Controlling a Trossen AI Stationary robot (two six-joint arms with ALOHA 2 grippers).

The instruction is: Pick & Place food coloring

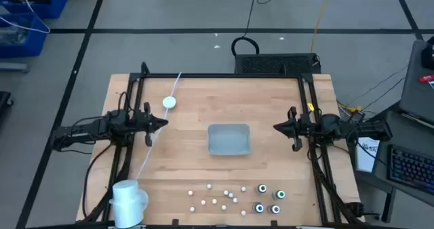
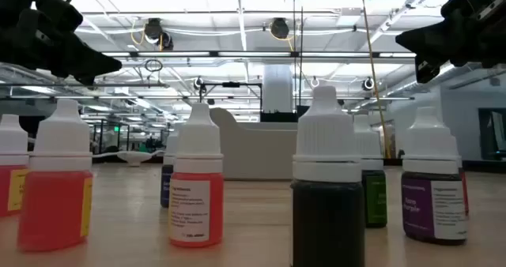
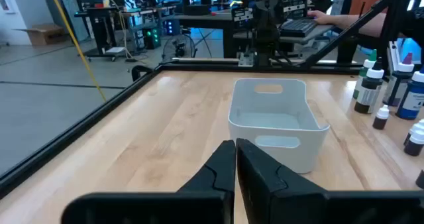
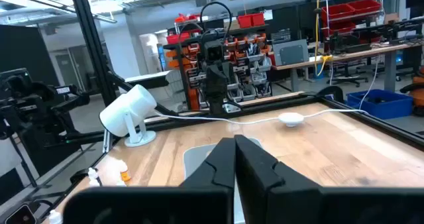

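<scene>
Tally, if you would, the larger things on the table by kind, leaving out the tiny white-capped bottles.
Dark bottles: 4
Tray: 1
White cylinder: 1
White puck: 1
Total: 7

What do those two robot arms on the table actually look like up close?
Both arms are black and slim, built of jointed segments with dark cables running along them. Each ends in a left end effector or right end effector made of two matte black, wedge-shaped fingers tapering to a point. Small white markings are visible.
</scene>
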